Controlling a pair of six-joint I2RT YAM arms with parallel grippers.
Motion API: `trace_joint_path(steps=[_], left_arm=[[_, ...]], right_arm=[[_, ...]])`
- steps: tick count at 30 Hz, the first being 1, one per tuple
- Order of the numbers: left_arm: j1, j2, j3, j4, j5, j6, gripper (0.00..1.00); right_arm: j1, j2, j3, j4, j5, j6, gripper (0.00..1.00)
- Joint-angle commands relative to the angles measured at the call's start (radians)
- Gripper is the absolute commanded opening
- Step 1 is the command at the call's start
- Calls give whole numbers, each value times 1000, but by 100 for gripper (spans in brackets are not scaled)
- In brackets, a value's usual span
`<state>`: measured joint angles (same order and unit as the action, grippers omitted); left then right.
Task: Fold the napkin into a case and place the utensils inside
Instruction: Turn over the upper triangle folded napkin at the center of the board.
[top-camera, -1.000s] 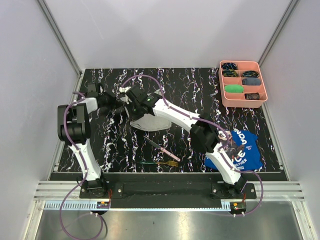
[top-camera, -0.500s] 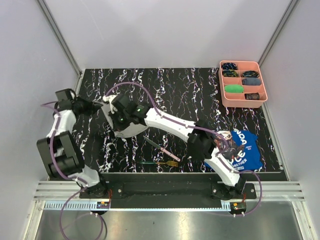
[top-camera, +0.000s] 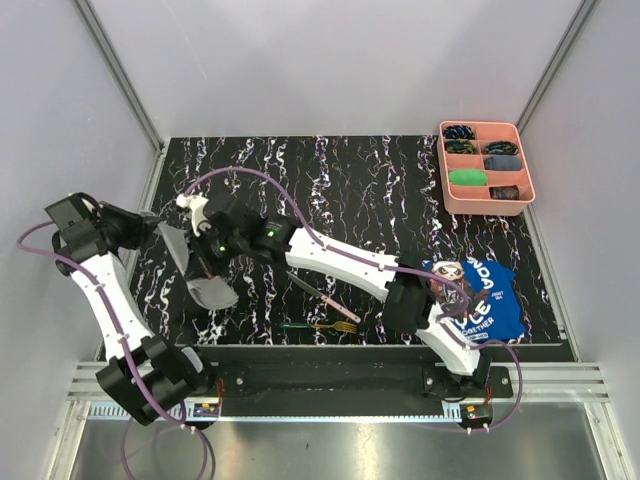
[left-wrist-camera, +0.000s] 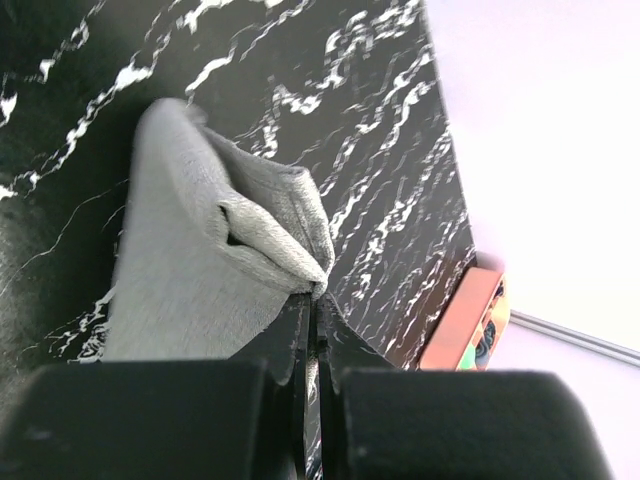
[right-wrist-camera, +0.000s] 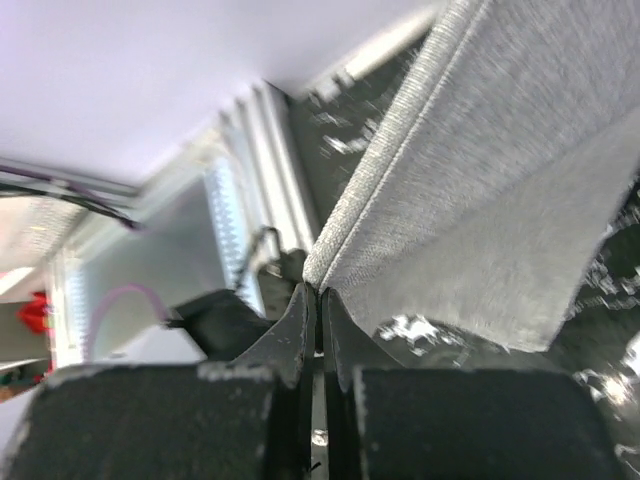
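The light grey napkin (top-camera: 210, 290) hangs folded between my two grippers at the left of the table, its lower end touching the black marbled surface. My left gripper (top-camera: 160, 233) is shut on one bunched corner, as the left wrist view shows the napkin (left-wrist-camera: 200, 250) pinched at the gripper (left-wrist-camera: 315, 298). My right gripper (top-camera: 203, 258) is shut on another hemmed edge of the napkin (right-wrist-camera: 480, 190), seen at the gripper (right-wrist-camera: 318, 292) in the right wrist view. The pink-handled knife (top-camera: 328, 300) and the green-handled fork (top-camera: 318, 326) lie near the front middle, apart from both grippers.
A pink compartment tray (top-camera: 533, 192) with small items stands at the back right; its corner shows in the left wrist view (left-wrist-camera: 465, 320). A blue printed cloth (top-camera: 490, 305) lies at the front right beside the right arm's base. The left wall is close to the left arm.
Both grippers have carried the napkin from the table's middle-left further left and toward the front. The left arm swung out to the left. The utensils have not moved.
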<state>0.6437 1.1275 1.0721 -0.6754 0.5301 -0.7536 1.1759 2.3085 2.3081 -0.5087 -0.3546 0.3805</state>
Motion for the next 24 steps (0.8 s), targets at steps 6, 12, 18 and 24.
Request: trace_joint_path(steps=[6, 12, 18, 24], left_arm=[[-137, 90, 164, 215, -246, -18, 0], [-335, 352, 199, 329, -332, -53, 0], [-453, 609, 304, 483, -277, -93, 0], [-515, 773, 385, 560, -243, -125, 3]], right_arm=[[-76, -173, -304, 330, -424, 259, 0], [-260, -149, -588, 836, -647, 521, 0], [-401, -97, -679, 811, -718, 453, 0], [-478, -35, -650, 601, -736, 278, 0]])
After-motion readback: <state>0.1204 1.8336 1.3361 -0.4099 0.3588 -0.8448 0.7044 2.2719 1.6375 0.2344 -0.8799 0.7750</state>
